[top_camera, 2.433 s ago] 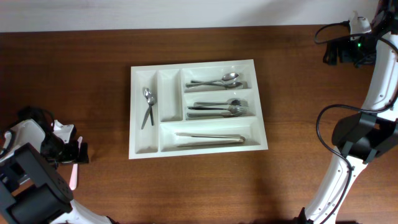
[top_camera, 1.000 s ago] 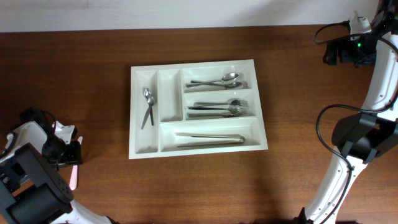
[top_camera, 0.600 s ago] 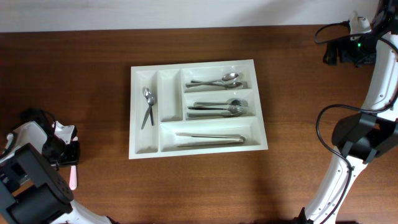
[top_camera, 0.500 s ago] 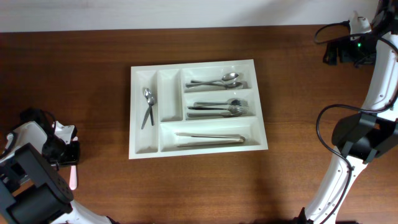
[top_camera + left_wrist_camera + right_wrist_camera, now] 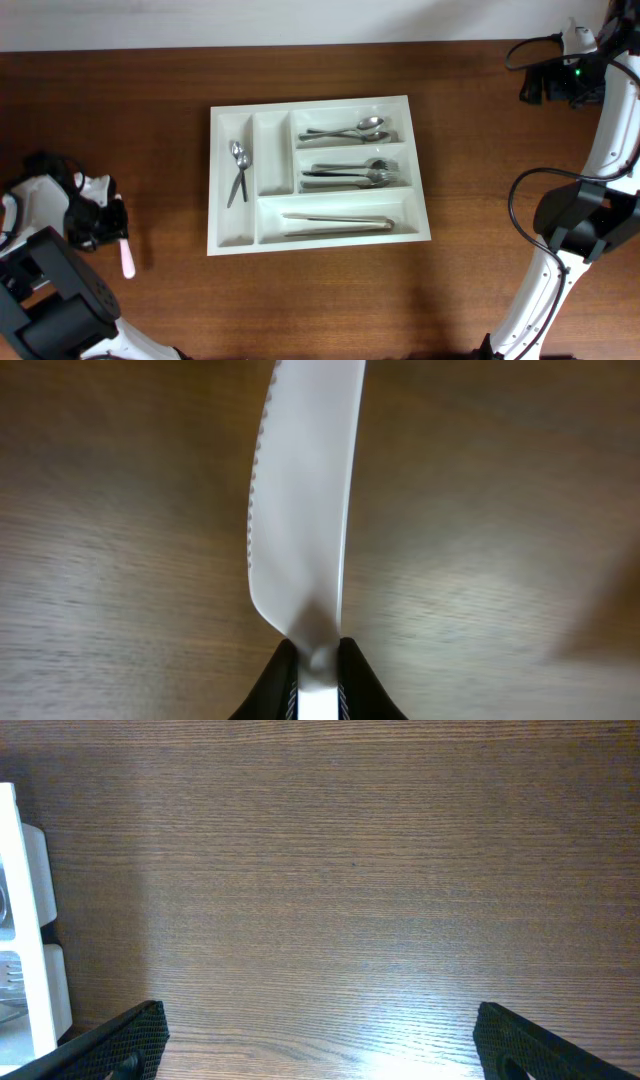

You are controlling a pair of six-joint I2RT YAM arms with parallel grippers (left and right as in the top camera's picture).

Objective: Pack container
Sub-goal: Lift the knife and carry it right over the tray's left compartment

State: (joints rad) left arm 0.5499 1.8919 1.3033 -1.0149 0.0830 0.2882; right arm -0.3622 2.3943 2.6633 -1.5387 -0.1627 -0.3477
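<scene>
We see the container (image 5: 270, 160) mid-table, with spoons (image 5: 350, 130), forks (image 5: 355, 174) and a long utensil (image 5: 340, 220) already in it and one narrow compartment bare. Well apart from it, our left gripper (image 5: 318, 660) is clamped on a knife (image 5: 305, 490) not yet packed; our right gripper (image 5: 320, 1025) gapes empty.

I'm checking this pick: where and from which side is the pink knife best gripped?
Probably at the narrow neck behind the serrated blade, coming from above with a finger on each edge. The pink knife is thin and flat, and its neck is the slimmest part; the left gripper is shut on it there.
</scene>
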